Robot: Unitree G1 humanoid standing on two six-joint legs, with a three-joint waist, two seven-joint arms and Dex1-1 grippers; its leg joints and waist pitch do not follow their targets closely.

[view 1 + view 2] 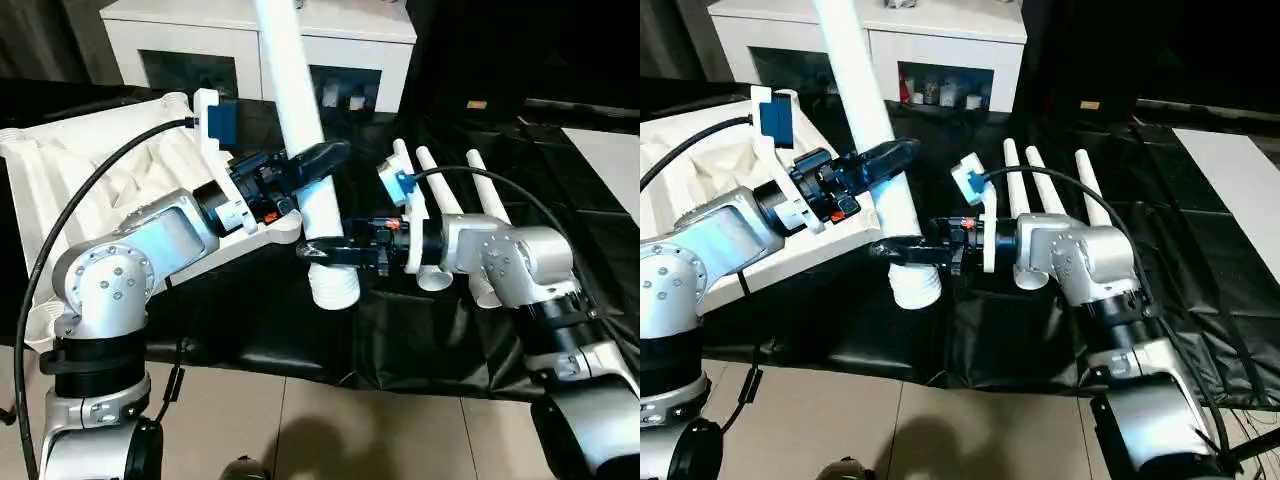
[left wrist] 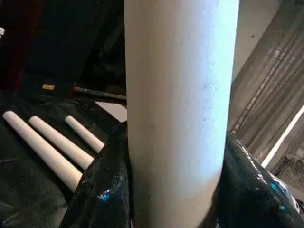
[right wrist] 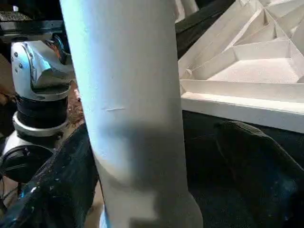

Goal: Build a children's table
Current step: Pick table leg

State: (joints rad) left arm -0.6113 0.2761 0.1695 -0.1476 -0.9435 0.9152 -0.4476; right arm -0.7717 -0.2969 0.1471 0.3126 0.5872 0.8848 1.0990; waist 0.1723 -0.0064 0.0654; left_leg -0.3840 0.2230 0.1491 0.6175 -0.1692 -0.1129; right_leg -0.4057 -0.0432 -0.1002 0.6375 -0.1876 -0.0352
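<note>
Table leg [image 1: 298,120], unmarked, top cut off, is pinched by the left gripper [image 1: 300,168]; the right gripper [image 1: 322,252] straddles its threaded end, fingers spread.

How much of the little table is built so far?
No leg is fitted yet. The ribbed white plastic tabletop lies upside down. The left hand holds one long white tube leg, and the right hand is at its threaded end. Three white tube legs wait on the black sheet.
</note>
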